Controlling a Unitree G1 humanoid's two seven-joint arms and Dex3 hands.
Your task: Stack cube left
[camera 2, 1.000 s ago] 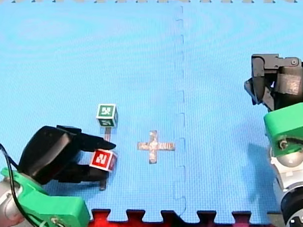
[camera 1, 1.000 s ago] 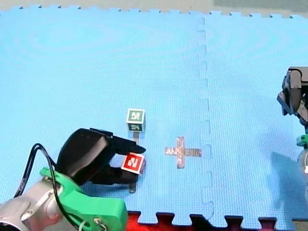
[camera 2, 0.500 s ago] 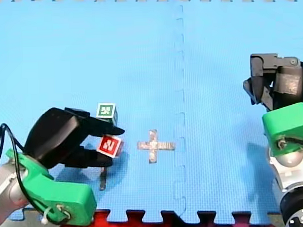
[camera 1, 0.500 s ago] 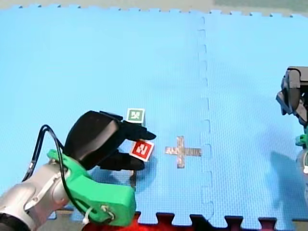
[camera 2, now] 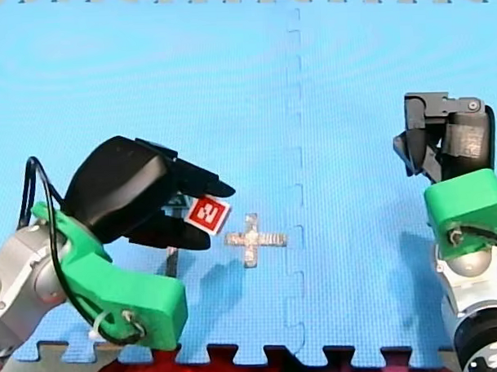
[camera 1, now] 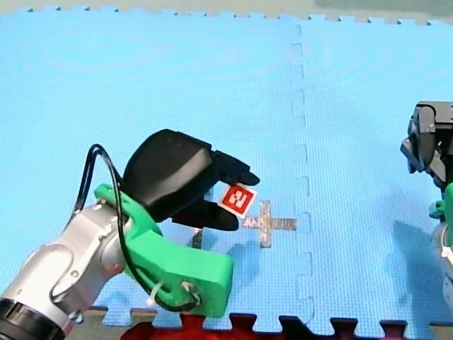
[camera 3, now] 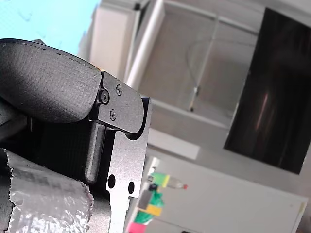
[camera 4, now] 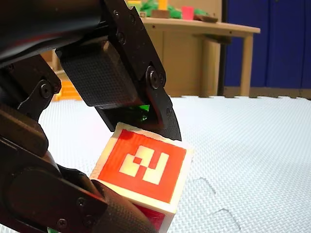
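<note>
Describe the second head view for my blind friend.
The left robot hand holds a red cube over a blue foam mat, near a silver tape cross. The right robot hand is at the mat's right side.

robot lab, blue foam mat (camera 1: 177, 85), tape cross (camera 1: 267, 224), wooden table (camera 4: 194, 43) behind

Left hand (camera 1: 177, 184), clamped on the red cube (camera 1: 237, 199), blocks the near-left mat just beside the tape cross (camera 1: 267, 224). Right hand (camera 2: 439, 147) hangs at the right edge, well apart. Blue mat (camera 1: 212, 85) between and beyond them is open.
</note>
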